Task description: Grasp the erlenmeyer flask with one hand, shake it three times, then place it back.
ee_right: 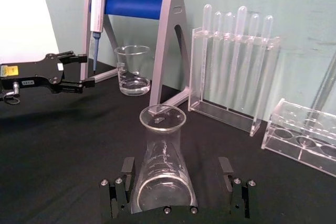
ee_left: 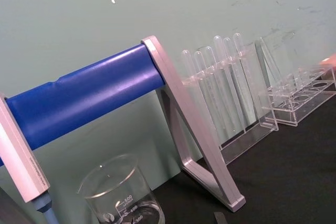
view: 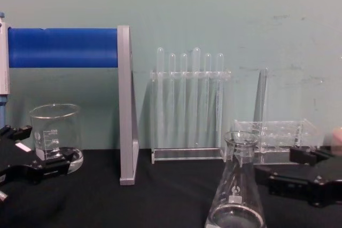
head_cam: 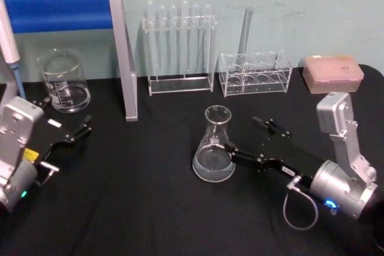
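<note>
The erlenmeyer flask (head_cam: 214,146) is clear glass and stands upright on the black table (head_cam: 144,196), near the middle. My right gripper (head_cam: 242,133) reaches in from the right and is open. In the head view its near finger (head_cam: 235,154) overlaps the flask's side, not yet touching it. In the right wrist view the flask (ee_right: 163,167) stands between the two black fingers (ee_right: 122,184); the gap on the other side is wider. From the chest the flask (view: 235,195) shows low, beside the right gripper (view: 282,170). My left gripper (head_cam: 80,130) rests open at the left by the beaker, holding nothing.
A glass beaker (head_cam: 63,82) stands at the back left under a pipette stand with a blue bar (head_cam: 60,10). Along the back are a test tube rack (head_cam: 180,49), a low clear rack (head_cam: 255,75) and a pink tip box (head_cam: 333,73).
</note>
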